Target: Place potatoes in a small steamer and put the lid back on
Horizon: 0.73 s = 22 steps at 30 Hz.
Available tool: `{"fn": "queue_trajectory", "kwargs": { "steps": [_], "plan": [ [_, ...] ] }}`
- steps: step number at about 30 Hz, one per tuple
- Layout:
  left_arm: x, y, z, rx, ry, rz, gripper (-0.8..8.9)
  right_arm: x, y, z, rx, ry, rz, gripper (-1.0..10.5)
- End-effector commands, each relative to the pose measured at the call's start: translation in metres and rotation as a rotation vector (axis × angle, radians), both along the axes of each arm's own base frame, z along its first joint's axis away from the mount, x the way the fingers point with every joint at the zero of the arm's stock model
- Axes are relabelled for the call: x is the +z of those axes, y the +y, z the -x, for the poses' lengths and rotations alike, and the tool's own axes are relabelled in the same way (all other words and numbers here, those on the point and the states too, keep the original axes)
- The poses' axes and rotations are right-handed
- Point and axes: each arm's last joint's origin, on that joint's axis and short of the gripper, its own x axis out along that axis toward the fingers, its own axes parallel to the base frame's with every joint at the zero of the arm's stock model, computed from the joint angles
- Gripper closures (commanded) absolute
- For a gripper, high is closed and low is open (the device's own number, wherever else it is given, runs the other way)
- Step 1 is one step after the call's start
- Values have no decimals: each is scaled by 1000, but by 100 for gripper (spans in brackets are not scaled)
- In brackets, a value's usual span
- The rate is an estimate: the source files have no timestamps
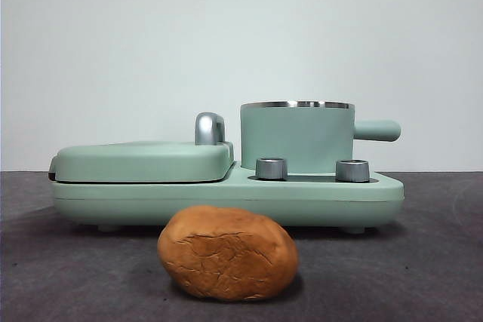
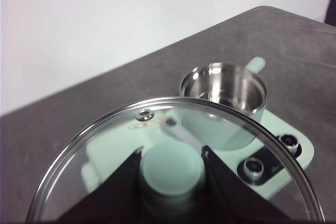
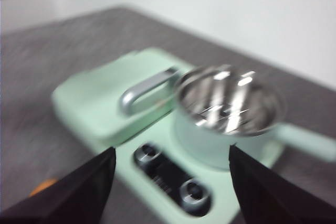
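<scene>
Standing open on its mint-green cooker base, the small steamer is uncovered and empty; steel rim bare, stubby handle pointing to 3 o'clock in the front view. Potato lies on the dark table in front of the base, at approx. 7 o'clock from the pot, close to the base but apart from it. Flat griddle cover w/ steel handle sits at 9 o'clock of the pot.

Progress, as judged: lid is off, potato not yet loaded, lid not yet replaced; i.e. both main steps remain.

Left gripper is clenched on the green knob of the glass lid, holding it up in the air above the table, pot visible beyond the rim. Right gripper is part open, holding nothing, aimed at the pot and the two control knobs; pic is blurred.

View differences: front view shows neither arm nor the lid; both wrist views show the lid, the right one just part of its rim. Wrist views show the pot's bare steel inside, hidden from the front. Potato shows whole only in front; an orange sliver at the edge of the right wrist view may be it, cannot tell.
</scene>
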Motion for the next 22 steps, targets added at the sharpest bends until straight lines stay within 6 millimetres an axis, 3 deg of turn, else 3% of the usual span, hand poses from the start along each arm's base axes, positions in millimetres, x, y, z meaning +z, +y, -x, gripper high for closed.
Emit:
{"fn": "queue_trajectory", "kwargs": {
  "steps": [1, 6, 13, 22],
  "plan": [
    [-5, 8, 13, 37, 0, 64, 799, -3, 15, -6, 97, 5, 66, 608],
    [-23, 18, 29, 82, 61, 57, 799, -27, 51, -16, 265, 113, 167, 607],
    [-25, 21, 34, 99, 69, 59, 799, -65, 97, -24, 411, 220, 332, 606],
    [-25, 21, 33, 101, 73, 65, 799, -105, 134, -35, 498, 254, 434, 557]
  ]
}}
